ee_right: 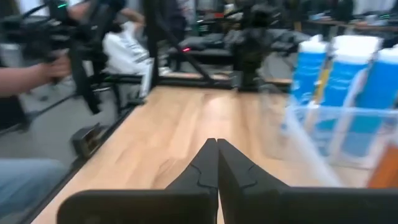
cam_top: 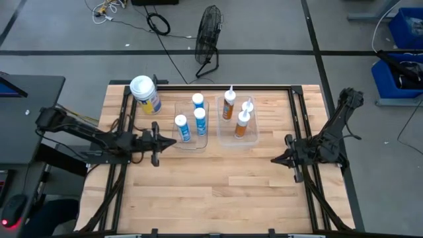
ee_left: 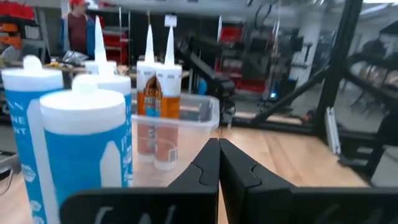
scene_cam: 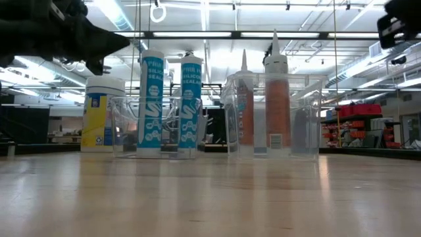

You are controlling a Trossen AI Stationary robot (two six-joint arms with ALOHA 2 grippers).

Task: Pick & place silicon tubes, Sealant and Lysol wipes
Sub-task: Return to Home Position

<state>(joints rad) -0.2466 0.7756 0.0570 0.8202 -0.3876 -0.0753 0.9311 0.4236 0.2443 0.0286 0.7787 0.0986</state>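
The Lysol wipes canister [cam_top: 145, 92] [scene_cam: 103, 112] stands upright at the table's far left. To its right, a clear bin [cam_top: 192, 140] holds three white-and-blue silicone tubes [cam_top: 199, 121] [ee_left: 87, 143], standing on end. A second clear bin [cam_top: 225, 137] holds three orange-labelled sealant tubes [cam_top: 242, 124] [ee_left: 165, 93], also upright. My left gripper [cam_top: 173, 141] [ee_left: 219, 163] is shut and points level at the near left corner of the tube bin, touching nothing. My right gripper [cam_top: 273, 159] [ee_right: 217, 163] is shut and hangs off the sealant bin's near right side, clear of it.
Black frame rails [cam_top: 122, 125] [cam_top: 301, 119] run along the table's left and right sides. A floor fan [cam_top: 208, 36] stands beyond the far edge. A person [ee_left: 78, 28] shows far off in the room, and a person's arm [ee_right: 25, 74] beside the table.
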